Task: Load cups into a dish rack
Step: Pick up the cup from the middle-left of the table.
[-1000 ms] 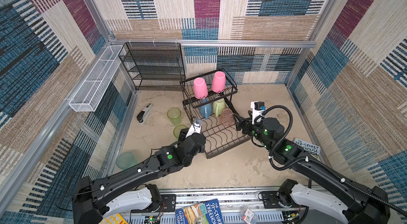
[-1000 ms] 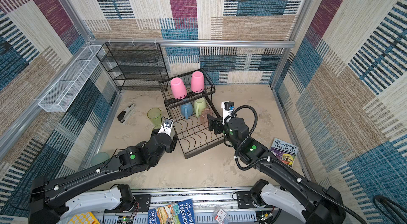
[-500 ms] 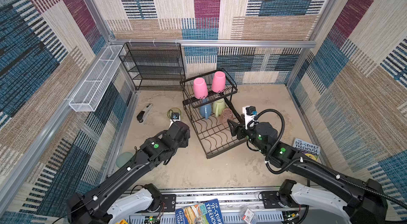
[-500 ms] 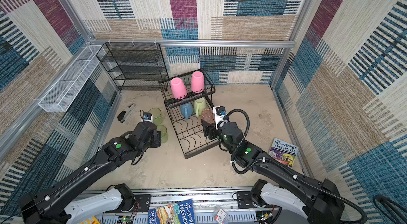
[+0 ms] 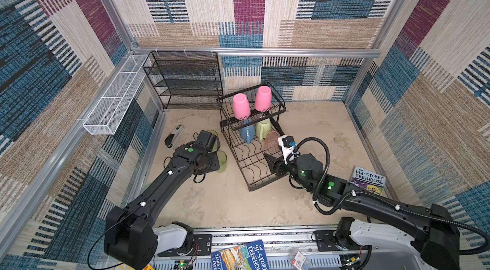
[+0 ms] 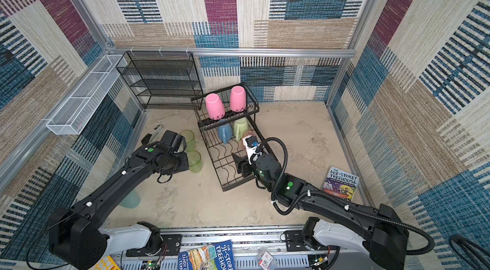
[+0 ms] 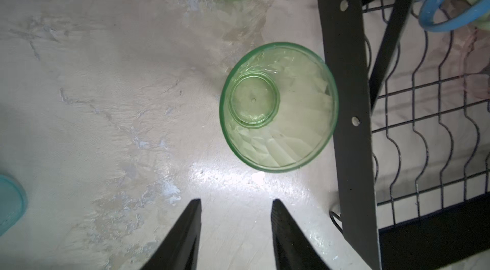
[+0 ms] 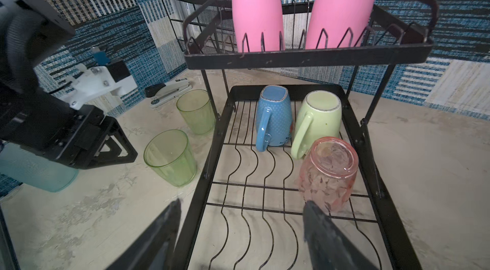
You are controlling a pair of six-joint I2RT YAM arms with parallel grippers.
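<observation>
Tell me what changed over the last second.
The left end effector swung away from the black wire two-tier dish rack to the nearer clear-green plastic tumbler on the table. The right end effector edged in over the rack's lower tray. Both are open, holding nothing. Nothing else moved.

"143-storey treehouse" on floor book (image 5: pixel 368 179); "91-storey treehouse" on front book (image 5: pixel 241 255)

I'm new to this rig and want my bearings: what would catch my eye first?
Two opaque pink tumblers stand upside down in the top tier of the dish rack, the brightest things in view. Beside the rack, two clear-green cups stand upright on the table, the left tool open near one.
</observation>
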